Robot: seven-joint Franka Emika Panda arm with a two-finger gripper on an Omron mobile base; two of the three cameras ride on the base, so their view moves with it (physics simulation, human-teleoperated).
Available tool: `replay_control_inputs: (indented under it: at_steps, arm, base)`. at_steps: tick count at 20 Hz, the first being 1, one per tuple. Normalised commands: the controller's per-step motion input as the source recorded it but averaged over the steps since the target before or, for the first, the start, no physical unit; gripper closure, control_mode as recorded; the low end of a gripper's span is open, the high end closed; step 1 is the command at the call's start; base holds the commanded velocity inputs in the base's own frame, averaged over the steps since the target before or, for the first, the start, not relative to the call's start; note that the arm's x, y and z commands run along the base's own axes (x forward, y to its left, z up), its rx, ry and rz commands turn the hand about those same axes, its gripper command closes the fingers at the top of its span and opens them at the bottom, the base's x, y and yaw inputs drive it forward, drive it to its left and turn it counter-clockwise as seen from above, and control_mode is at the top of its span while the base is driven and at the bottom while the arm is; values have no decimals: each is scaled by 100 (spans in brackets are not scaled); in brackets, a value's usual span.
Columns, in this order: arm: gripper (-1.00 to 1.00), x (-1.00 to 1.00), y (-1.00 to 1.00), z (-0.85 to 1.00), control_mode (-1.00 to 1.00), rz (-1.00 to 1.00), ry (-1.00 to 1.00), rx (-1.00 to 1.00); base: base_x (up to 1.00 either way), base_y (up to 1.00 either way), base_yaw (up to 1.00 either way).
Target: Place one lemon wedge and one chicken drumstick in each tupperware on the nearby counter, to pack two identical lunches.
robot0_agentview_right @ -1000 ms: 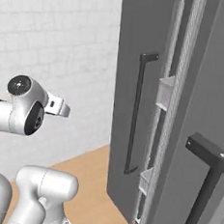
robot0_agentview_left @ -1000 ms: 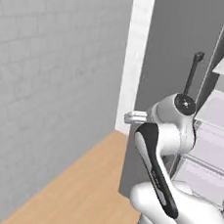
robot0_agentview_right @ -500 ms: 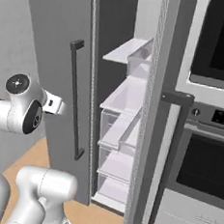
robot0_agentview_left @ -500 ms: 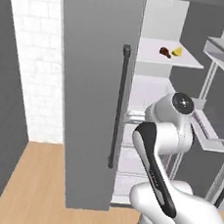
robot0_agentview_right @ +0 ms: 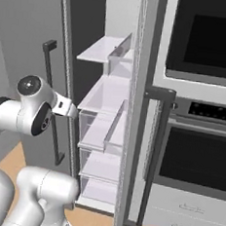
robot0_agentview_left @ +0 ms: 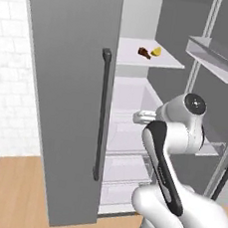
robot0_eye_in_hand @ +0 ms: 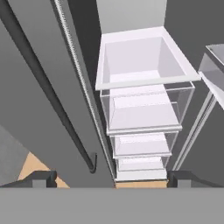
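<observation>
Gripper [robot0_eye_in_hand: 112,177] spread wide, nothing held; tips at bottom corners of hand view, aimed down into open fridge. Arm [robot0_agentview_left: 170,142] folded just in front of fridge, hand facing drawers [robot0_eye_in_hand: 142,109]. Left door [robot0_agentview_left: 70,96] w/ black handle [robot0_agentview_left: 101,114] stands open beside arm; right door [robot0_agentview_right: 137,112] also open. Further in, on upper shelf [robot0_agentview_left: 142,59]: one drumstick [robot0_agentview_left: 143,52] and one lemon wedge [robot0_agentview_left: 156,51], just beside each other, well apart from gripper. Oven [robot0_agentview_right: 209,46] to fridge's right.
</observation>
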Motion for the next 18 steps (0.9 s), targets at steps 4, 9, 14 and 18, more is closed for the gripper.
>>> replay_control_inputs:
  at_steps: [4,9,14,18]
  arm:
    - [-100,0,0,0,100,0,0,0]
    - [-100,0,0,0,100,0,0,0]
    - [-100,0,0,0,100,0,0,0]
    - [-100,0,0,0,100,0,0,0]
  base:
    - [67,-26,-17]
    - [57,-3,-32]
    - [48,-8,-23]
    - [59,-1,-23]
